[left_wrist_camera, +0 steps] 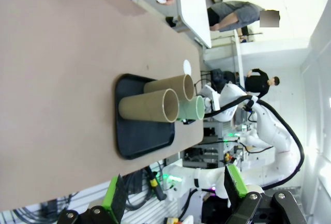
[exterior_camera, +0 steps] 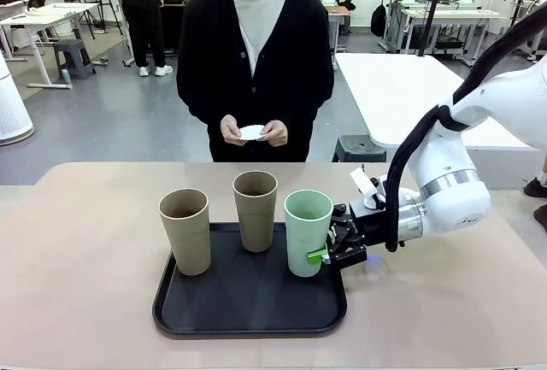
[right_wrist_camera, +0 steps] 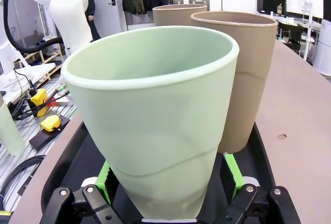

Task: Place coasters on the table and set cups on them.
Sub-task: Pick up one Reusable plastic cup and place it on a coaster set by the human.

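Right gripper: The black two-finger right gripper extends in low from the picture's right on its white right arm. Its green pads sit on either side of the lower body of the pale mint green tapered tumbler. The pads lie hard by the tumbler's wall, but whether they truly squeeze it cannot be told.

Mint tumbler: It stands upright on the black rounded-square tray, at the tray's right-hand edge, mouth up.

Tan tumblers: Two tan-brown tapered tumblers stand upright on the same tray. One is at its left side. The other is at the back middle, just beside the mint tumbler.

Tray: It lies flat on the large beige-tan matte tabletop, near the robot's edge and about mid-table.

Left gripper: The left gripper hangs well apart from the tray and looks across the tabletop toward it. Its two green-padded fingers are spread wide with nothing between them.

Coasters: One of the small white scalloped paper doilies lies on the table beyond the tumblers; the rest are off the table. A person in a black cardigan at the far side holds them at waist height between one hand and the other hand. How many there are cannot be told.

Background: A white rectangular table stands behind the person, to the picture's right.
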